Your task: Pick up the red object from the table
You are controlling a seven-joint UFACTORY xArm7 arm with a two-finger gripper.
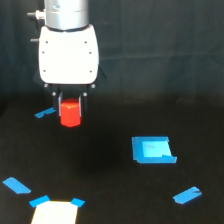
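The red object (70, 114) is a small bright red-orange block held between the black fingers of my gripper (70, 106), under the white body of the arm. The gripper is shut on it. The block's lower half sticks out below the fingertips. It appears lifted above the black table (100, 170), though the gap to the surface cannot be judged from this view alone. All of this sits in the upper part of the exterior view's left.
Blue tape pieces lie on the table: a small strip (45, 113) just left of the block, a large square patch (153, 150) toward the exterior view's right, one (187, 195) at lower right, one (16, 185) at lower left. A pale rectangular patch (55, 213) sits at the bottom edge.
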